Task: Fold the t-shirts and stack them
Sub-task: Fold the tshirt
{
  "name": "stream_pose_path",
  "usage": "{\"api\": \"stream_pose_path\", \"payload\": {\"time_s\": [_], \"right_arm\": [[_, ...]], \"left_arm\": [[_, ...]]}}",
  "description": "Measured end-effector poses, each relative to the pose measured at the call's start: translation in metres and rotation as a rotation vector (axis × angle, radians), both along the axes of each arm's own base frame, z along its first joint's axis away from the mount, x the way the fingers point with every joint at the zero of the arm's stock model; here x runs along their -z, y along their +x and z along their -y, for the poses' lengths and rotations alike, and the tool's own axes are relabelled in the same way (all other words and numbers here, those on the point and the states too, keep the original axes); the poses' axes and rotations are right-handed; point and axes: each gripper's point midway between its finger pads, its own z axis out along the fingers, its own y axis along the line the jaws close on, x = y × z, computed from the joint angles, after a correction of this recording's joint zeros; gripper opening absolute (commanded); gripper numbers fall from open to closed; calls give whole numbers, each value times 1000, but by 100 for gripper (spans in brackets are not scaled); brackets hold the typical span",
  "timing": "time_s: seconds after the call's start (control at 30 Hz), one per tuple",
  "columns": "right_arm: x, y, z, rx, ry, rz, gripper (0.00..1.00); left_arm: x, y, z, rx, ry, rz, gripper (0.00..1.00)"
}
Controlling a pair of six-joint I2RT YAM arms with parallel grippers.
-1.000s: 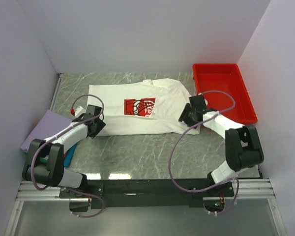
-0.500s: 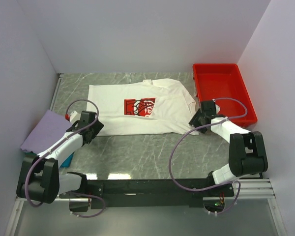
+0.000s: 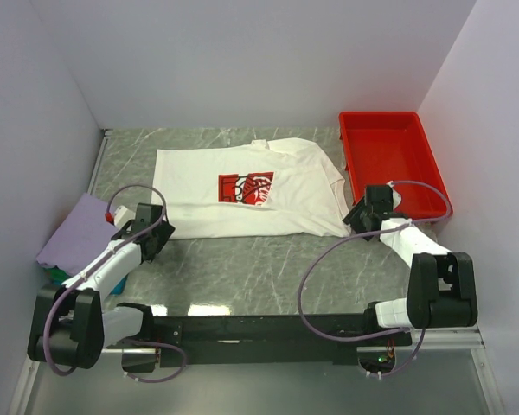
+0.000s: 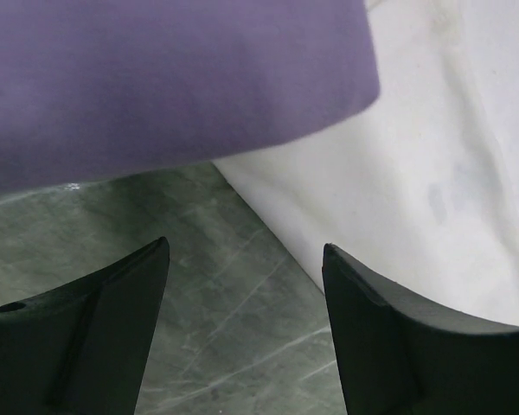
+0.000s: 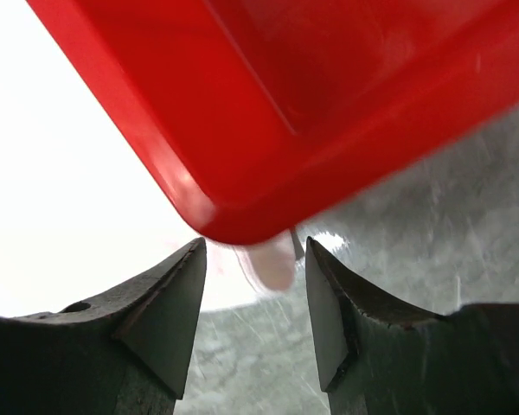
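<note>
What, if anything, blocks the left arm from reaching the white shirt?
Likely nothing, so yes: the open left gripper sits beside the white shirt, near its corner, with only table between them. The lavender shirt lies off to the side.

white t-shirt: soft matt cloth, lightly creased | lavender shirt, left of white t-shirt: smooth matt cloth | red tray, right of white t-shirt: glossy smooth plastic | table: polished, marble-veined, faintly reflective

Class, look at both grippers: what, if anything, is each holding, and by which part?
Nothing is held. The left gripper and the right gripper are both open beside the white t-shirt, clamping no cloth.
</note>
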Motion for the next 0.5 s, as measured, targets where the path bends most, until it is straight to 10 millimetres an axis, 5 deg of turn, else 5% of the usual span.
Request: {"api": "stream_pose_path", "payload": {"time_s": [0.23,0.5], "right_arm": [[9,-25,-9,-20,45,-10,56],[15,-31,-18,-33,97,-2,56]], "left_arm": [[4,-5,-9,-76,-6,-16,74],[13,1,-15,-137,-3,-44,58]]}}
